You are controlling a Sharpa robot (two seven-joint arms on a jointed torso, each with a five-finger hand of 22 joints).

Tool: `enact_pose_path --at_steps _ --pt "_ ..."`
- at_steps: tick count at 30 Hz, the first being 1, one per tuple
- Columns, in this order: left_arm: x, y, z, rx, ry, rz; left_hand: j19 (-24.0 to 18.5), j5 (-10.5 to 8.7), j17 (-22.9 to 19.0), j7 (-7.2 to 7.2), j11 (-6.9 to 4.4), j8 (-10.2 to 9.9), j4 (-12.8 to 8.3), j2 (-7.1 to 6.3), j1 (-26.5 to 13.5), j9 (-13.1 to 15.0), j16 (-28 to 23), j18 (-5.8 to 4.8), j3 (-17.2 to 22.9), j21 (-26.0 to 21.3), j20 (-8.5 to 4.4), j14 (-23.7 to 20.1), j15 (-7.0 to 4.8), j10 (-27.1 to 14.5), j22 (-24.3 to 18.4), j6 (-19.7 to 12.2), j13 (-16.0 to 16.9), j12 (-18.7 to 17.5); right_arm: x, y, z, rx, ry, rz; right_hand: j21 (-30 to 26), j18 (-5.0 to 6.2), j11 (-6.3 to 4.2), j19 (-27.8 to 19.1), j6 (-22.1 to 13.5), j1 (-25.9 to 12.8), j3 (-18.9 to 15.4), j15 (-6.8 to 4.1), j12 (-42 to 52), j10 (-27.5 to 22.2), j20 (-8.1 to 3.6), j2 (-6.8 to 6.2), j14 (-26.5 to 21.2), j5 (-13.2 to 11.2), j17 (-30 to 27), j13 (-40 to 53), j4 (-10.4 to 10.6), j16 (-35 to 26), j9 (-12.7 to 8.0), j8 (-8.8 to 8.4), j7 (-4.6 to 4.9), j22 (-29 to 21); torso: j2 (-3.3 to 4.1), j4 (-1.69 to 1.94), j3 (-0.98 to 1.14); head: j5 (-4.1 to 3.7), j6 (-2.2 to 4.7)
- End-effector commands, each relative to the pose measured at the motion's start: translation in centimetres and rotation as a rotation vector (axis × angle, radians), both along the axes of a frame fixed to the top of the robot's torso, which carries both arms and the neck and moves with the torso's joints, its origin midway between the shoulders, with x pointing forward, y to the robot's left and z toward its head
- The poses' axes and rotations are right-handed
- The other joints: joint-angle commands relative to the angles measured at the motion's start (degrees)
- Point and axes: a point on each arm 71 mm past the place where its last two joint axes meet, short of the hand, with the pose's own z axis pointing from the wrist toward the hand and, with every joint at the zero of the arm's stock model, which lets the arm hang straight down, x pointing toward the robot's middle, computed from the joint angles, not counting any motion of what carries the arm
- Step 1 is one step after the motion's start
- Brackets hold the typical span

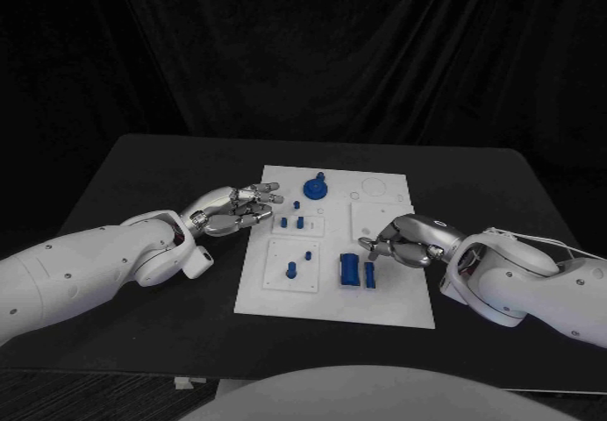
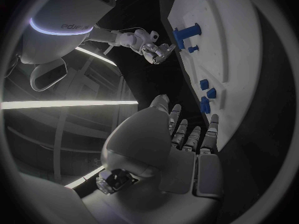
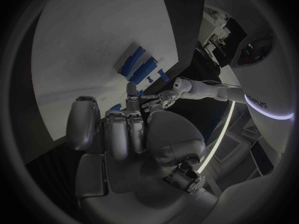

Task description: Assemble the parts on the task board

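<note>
Black cloth hangs behind the black table (image 1: pixel 152 175), and the white task board (image 1: pixel 335 303) lies between the two hands. The left hand (image 1: pixel 235 210) holds nothing, its fingers a little apart, just beside the board's edge. The right hand (image 1: pixel 403 240) is curled in with nothing inside, right next to two tall blue parts (image 1: pixel 355 269). These parts look small, hard and light. I think pinching one by its sides would work best.

Two white arms, silver hands.
Smooth glossy white shells on both arms; small dark screw dots along left forearm; thin white cable looping over right forearm; left hand (image 1: pixel 235 210) and right hand (image 1: pixel 403 239) metallic, segmented.
</note>
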Motion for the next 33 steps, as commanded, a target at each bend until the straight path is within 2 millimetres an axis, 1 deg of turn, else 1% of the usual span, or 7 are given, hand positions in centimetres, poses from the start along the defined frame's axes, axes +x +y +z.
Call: enact_pose_path --at_steps 1,9,15,22,29,33 --pt "-0.1 -0.2 0.1 -0.021 -0.006 -0.004 0.47 0.24 0.03 0.16 0.28 0.36 0.04 -0.02 0.71 0.07 0.08 -0.26 0.36 0.29 0.07 0.36 -0.16 0.04 -0.02 0.09 0.07 0.29 -0.1 -0.1 -0.5 -0.054 0.018 0.002 -0.41 -0.61 -0.12 0.08 0.24 -0.74 0.61 -0.19 0.15 5.97 -0.02 0.05 5.73 0.59 13.87 15.06 0.04 -0.10 -0.02 -0.55 0.03 10.13 -0.01 -0.02 -0.02 -0.11 0.00" --pt "-0.1 -0.2 0.1 -0.021 -0.005 -0.005 0.47 0.24 0.03 0.16 0.28 0.36 0.04 -0.02 0.71 0.07 0.08 -0.26 0.36 0.29 0.07 0.36 -0.16 0.04 -0.02 0.09 0.07 0.29 -0.1 0.1 -1.2 -0.075 0.047 -0.002 -1.22 -0.45 0.08 -0.29 -0.54 -1.07 1.39 0.01 0.15 5.97 0.10 -0.10 5.59 1.21 13.29 15.06 0.00 -0.50 -0.34 -1.84 0.34 9.88 -0.01 -0.01 0.01 -0.02 0.00" --pt "-0.1 -0.2 0.0 -0.021 -0.003 -0.005 0.47 0.24 0.03 0.16 0.28 0.36 0.04 -0.02 0.71 0.07 0.08 -0.26 0.36 0.29 0.07 0.36 -0.16 0.04 -0.02 0.09 0.07 0.29 -0.2 0.1 -1.6 -0.088 0.067 0.000 -1.47 -0.41 0.16 -0.40 -0.80 -1.08 1.58 0.10 0.15 5.97 0.17 -0.19 5.56 1.22 13.15 15.06 -0.03 -0.59 -0.46 -2.26 0.45 9.81 -0.01 -0.01 0.00 0.01 0.00" --pt "-0.1 -0.1 0.1 -0.022 -0.005 -0.004 0.47 0.24 0.03 0.16 0.28 0.36 0.04 -0.02 0.71 0.07 0.08 -0.26 0.36 0.29 0.07 0.36 -0.16 0.04 -0.02 0.09 0.07 0.29 -0.3 0.2 -1.9 -0.103 0.089 0.000 -2.12 -0.28 0.39 -0.68 -1.51 -0.68 2.13 0.33 0.15 5.97 0.37 -0.45 5.47 1.22 12.77 15.06 -0.13 -0.86 -0.78 -3.29 0.77 9.61 0.01 0.03 -0.03 -0.06 0.00" --pt "-0.1 -0.1 0.1 -0.022 -0.008 -0.002 0.50 0.24 0.03 0.21 0.35 0.34 0.06 -0.06 0.74 0.05 0.09 -0.27 0.43 0.31 0.07 0.37 -0.17 0.09 -0.02 0.02 0.08 0.35 -0.4 0.1 -1.6 -0.080 0.062 -0.005 -2.05 -0.29 0.45 -0.67 -1.53 -0.31 2.33 0.41 0.15 5.97 0.45 -0.73 5.49 1.17 12.88 15.06 -0.19 -0.78 -0.85 -3.56 0.84 9.63 0.01 0.03 -0.03 0.12 0.00" --pt "-0.1 0.0 0.1 -0.027 -0.017 0.000 0.52 0.25 0.04 0.21 0.36 0.34 0.06 -0.07 0.75 0.06 0.09 -0.27 0.44 0.32 0.07 0.40 -0.17 0.11 0.03 0.09 0.09 0.40 -0.5 0.0 -1.0 -0.033 0.015 -0.001 -1.33 -0.42 0.29 -0.41 -0.61 0.15 2.59 0.35 0.15 5.97 0.48 -1.13 5.59 0.87 13.27 15.06 -0.12 -0.49 -0.71 -3.48 0.70 9.83 -0.02 0.00 -0.03 0.04 0.00"
